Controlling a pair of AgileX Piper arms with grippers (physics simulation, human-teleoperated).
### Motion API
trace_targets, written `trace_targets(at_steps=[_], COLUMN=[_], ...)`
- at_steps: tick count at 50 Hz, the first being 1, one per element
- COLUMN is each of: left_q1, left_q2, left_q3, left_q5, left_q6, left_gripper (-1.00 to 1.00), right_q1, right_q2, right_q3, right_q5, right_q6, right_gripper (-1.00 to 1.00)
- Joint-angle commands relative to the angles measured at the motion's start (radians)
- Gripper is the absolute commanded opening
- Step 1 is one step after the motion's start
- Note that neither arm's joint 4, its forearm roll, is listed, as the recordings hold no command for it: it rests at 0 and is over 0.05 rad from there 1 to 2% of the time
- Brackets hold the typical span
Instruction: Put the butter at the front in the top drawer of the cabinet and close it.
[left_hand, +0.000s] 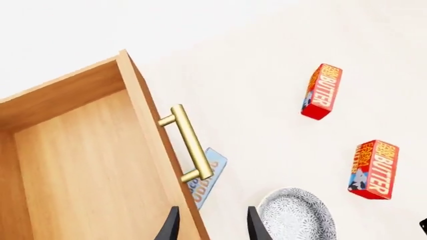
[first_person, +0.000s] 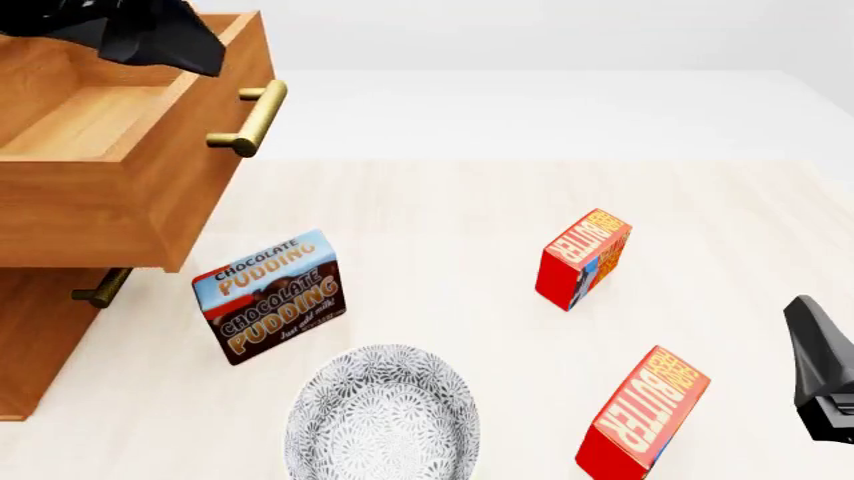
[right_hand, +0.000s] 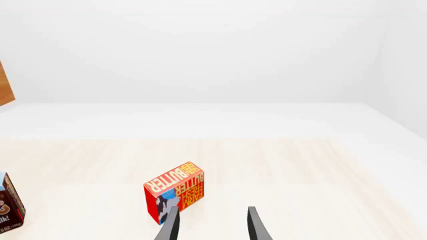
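Butter (first_person: 642, 414), the front carton: red, yellow-orange lettering, standing on the table (first_person: 441, 230) at the near right, untouched. Second butter carton (first_person: 585, 258): same make, farther back, well apart from the first. Top drawer (first_person: 114, 150): pulled out of the cabinet (first_person: 40, 340), light-brown, nothing inside that I can see, brass handle (first_person: 254, 118) facing right. Lower drawer handle (first_person: 102, 289): just visible beneath. Chocolate Pudding box (first_person: 271, 296): upright, just beside the cabinet, under the open drawer's front. Patterned bowl (first_person: 383, 415): near edge, between pudding box and front butter. My left gripper (left_hand: 212, 225): above the drawer's front edge, fingers parted, holding nothing. My right gripper (right_hand: 212, 224): low over the table, fingers parted, holding nothing, the farther carton ahead of it.
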Motion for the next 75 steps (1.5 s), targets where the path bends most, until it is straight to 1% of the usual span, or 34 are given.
trace_targets(at_steps=[1,3,7,8,9,11,12,13,19,22,24,32,35,36,39,43,49,50,58,64,71,72,75], left_q1=[-0.088,-0.103,-0.158,-0.159,-0.164,-0.180,-0.180,-0.188,-0.216,-0.214,-0.240,-0.272,-0.249,-0.276,-0.280,-0.305,-0.324,-0.338,-0.359,-0.377,-0.390,-0.400,-0.406], left_q2=[-0.030,-0.034,-0.039,-0.031,-0.036,-0.034,-0.036,-0.036,-0.007,0.002,0.017,0.067,0.083,0.104,0.123,0.176,0.233,0.253,0.304,0.359,0.418,0.448,0.468], left_q3=[-0.009,-0.005,0.017,0.036,0.032,0.038,0.043,0.041,0.042,0.036,0.038,0.037,0.052,0.036,0.035,0.005,-0.012,-0.021,-0.048,-0.076,-0.101,-0.117,-0.131], left_q5=[-0.045,-0.064,-0.103,-0.102,-0.112,-0.121,-0.125,-0.129,-0.158,-0.173,-0.188,-0.241,-0.265,-0.279,-0.289,-0.311,-0.339,-0.348,-0.383,-0.416,-0.439,-0.445,-0.446], left_q6=[0.032,0.059,0.080,0.083,0.079,0.117,0.101,0.114,0.129,0.137,0.128,0.122,0.165,0.140,0.153,0.148,0.150,0.143,0.139,0.151,0.139,0.133,0.129], left_gripper=[1.00,1.00,1.00,1.00,1.00,1.00,1.00,1.00,1.00,1.00,1.00,1.00,1.00,1.00,1.00,1.00,1.00,1.00,1.00,1.00,1.00,1.00,1.00], right_q1=[0.000,0.000,0.000,0.000,0.000,0.000,0.000,0.000,0.000,0.000,0.000,0.000,0.000,0.000,0.000,0.000,0.000,0.000,0.000,0.000,0.000,0.000,0.000], right_q2=[-0.001,-0.001,-0.001,-0.001,-0.001,-0.001,-0.001,-0.001,-0.001,-0.001,-0.001,-0.001,-0.001,-0.001,-0.001,-0.001,-0.001,-0.001,-0.001,-0.001,-0.001,-0.001,-0.001], right_q3=[0.001,0.001,0.001,0.001,0.001,0.001,0.001,0.001,0.001,0.001,0.001,0.001,0.001,0.001,0.001,0.001,0.001,0.001,0.001,0.001,0.001,0.001,0.001], right_q5=[0.000,0.000,0.000,0.000,0.000,0.000,0.000,0.000,0.000,0.000,0.000,0.000,0.000,0.000,0.000,0.000,0.000,0.000,0.000,0.000,0.000,0.000,0.000], right_q6=[0.000,0.000,0.000,0.000,0.000,0.000,0.000,0.000,0.000,0.000,0.000,0.000,0.000,0.000,0.000,0.000,0.000,0.000,0.000,0.000,0.000,0.000,0.000], right_gripper=[1.00,1.00,1.00,1.00,1.00,1.00,1.00,1.00,1.00,1.00,1.00,1.00,1.00,1.00,1.00,1.00,1.00,1.00,1.00,1.00,1.00,1.00,1.00])
